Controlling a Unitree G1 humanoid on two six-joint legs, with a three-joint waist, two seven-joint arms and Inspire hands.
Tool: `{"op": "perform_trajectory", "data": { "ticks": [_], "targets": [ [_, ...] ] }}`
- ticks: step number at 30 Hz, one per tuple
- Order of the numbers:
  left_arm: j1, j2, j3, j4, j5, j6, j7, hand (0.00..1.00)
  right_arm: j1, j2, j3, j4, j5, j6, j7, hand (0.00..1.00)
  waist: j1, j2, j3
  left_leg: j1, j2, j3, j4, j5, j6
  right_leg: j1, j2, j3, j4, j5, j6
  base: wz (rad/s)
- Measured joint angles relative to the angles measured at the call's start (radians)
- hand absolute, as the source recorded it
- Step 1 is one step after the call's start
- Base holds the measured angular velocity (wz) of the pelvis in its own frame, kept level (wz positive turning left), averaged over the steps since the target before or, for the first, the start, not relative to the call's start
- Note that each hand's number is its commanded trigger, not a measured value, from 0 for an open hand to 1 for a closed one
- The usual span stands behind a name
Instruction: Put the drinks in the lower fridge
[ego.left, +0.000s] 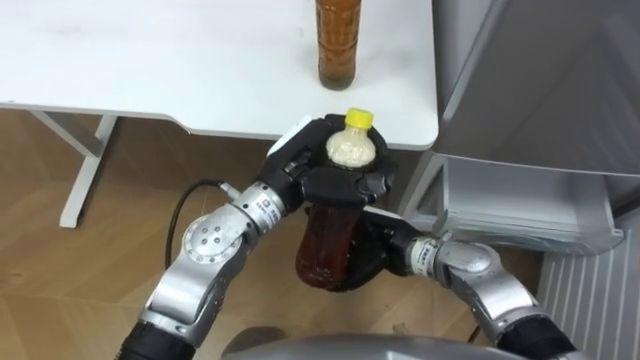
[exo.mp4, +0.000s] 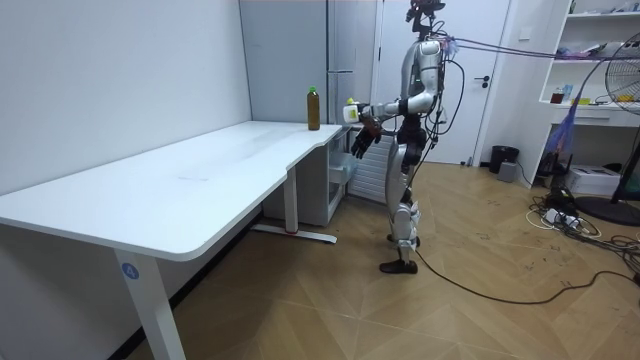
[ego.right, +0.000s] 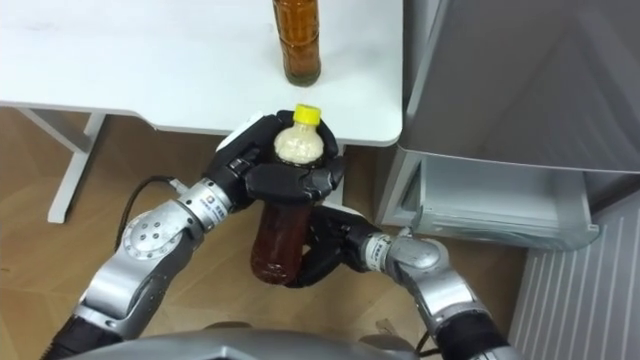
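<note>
Your yellow-capped bottle (ego.left: 325, 245) is off the white table (ego.left: 150, 70), held in the air just in front of its near right corner. The left hand (ego.left: 345, 185) is curled round its shoulder below the cap, and the right hand (ego.left: 378, 248) is wrapped round its lower part, so both grip it. I judge this to be the carry step: the bottle is lifted but not yet stowed. Next, swing it past the table's right end to the fridge (ego.left: 540, 70) standing there, whose lower drawer (ego.left: 520, 205) looks pulled out, and lower it in upright. A second bottle (ego.left: 338, 45) stands on the table near that same corner. Mind the table's corner and the drawer's front wall as you turn
</note>
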Motion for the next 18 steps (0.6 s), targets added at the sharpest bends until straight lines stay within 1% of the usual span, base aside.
{"op": "perform_trajectory", "data": {
  "ticks": [4, 7, 11, 14, 18],
  "targets": [
    [0.000, 0.000, -0.004, -0.017, 0.039, -0.010, 0.013, 1.00, 0.000, -0.003, 0.002, -0.009, -0.001, -0.001, -0.001, 0.00, -0.001, -0.006, -0.0007, 0.000, 0.000, -0.002, 0.001, 0.000, 0.000, 0.000, 0.000, -0.003, 0.000, 0.000, 0.000, 0.00],
    [-0.001, -0.003, -0.014, -0.032, 0.100, -0.021, 0.028, 1.00, 0.000, -0.002, 0.002, -0.010, -0.001, -0.008, -0.005, 0.00, -0.001, -0.006, -0.0005, -0.001, 0.000, -0.001, 0.002, 0.000, 0.000, -0.001, 0.000, -0.001, -0.001, 0.000, 0.000, 0.00],
    [-0.003, -0.014, -0.015, -0.032, 0.184, -0.023, 0.035, 1.00, 0.000, -0.004, 0.002, -0.010, -0.001, -0.010, 0.001, 0.00, -0.009, -0.005, -0.0001, -0.003, 0.000, -0.003, 0.010, 0.000, 0.000, 0.002, 0.000, -0.002, -0.001, 0.000, 0.000, 0.00],
    [-0.003, -0.014, -0.015, -0.033, 0.228, -0.023, 0.049, 1.00, 0.000, -0.003, 0.001, -0.013, -0.001, -0.011, 0.012, 0.00, -0.021, -0.005, 0.0003, -0.006, 0.000, -0.005, 0.013, 0.000, 0.000, 0.001, 0.000, -0.002, -0.001, 0.000, 0.000, 0.00],
    [-0.004, -0.015, -0.014, -0.036, 0.280, -0.023, 0.051, 1.00, 0.000, -0.003, 0.000, -0.056, 0.001, -0.016, 0.044, 0.00, -0.028, -0.002, 0.0020, -0.008, 0.000, -0.010, 0.016, 0.000, 0.000, 0.000, 0.001, 0.000, -0.001, 0.001, -0.001, 0.00]
  ]
}}
